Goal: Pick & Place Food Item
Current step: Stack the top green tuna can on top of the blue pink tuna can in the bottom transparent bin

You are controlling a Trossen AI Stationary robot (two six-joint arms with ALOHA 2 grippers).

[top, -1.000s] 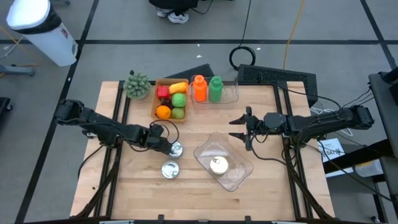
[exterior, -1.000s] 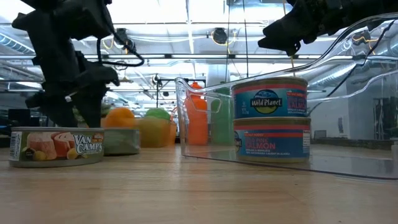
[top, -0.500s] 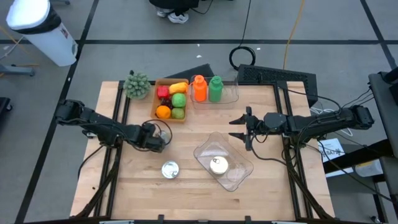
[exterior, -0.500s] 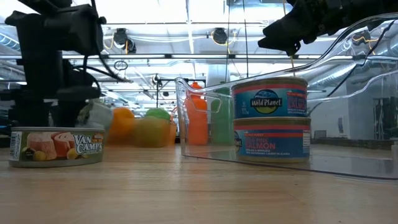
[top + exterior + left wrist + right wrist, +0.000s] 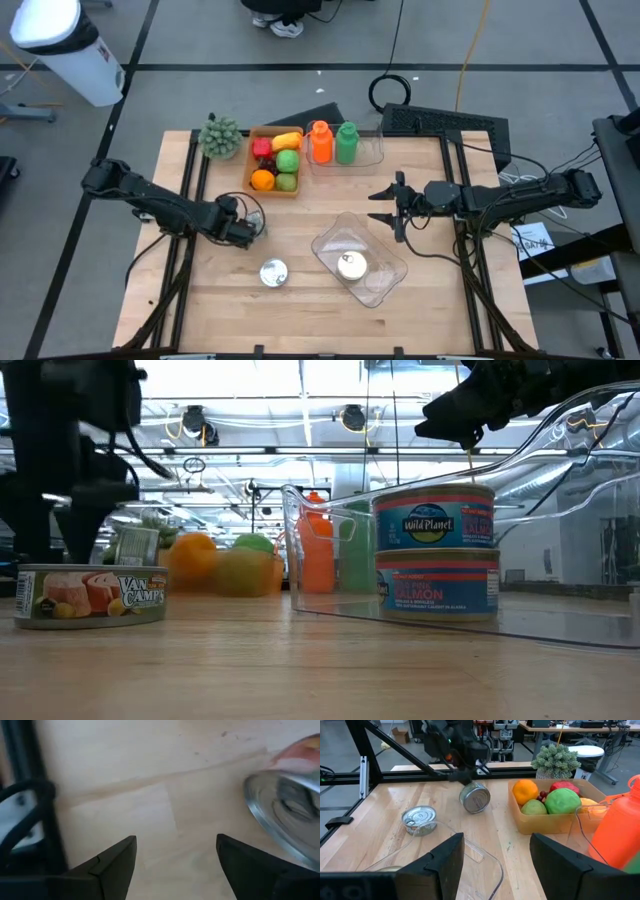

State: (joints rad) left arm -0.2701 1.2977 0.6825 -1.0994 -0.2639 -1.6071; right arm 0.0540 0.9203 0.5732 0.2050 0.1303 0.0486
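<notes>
Low view, lettering first: "VAN CAMP'S" on the lone can (image 5: 90, 596) flat on the table (image 5: 300, 670). "Wild Planet" on the upper can (image 5: 433, 517), stacked on a second can lettered "SALMON" inside the clear container (image 5: 560, 622). Label of the fourth can (image 5: 475, 797) unreadable; tilted, on its side on the wood, beside the open left gripper (image 5: 252, 225) near the fruit tray (image 5: 252, 160). Four cans counted, two bottles: orange (image 5: 320, 142), green (image 5: 346, 142). Right gripper (image 5: 388, 208) spread, beside the container.
</notes>
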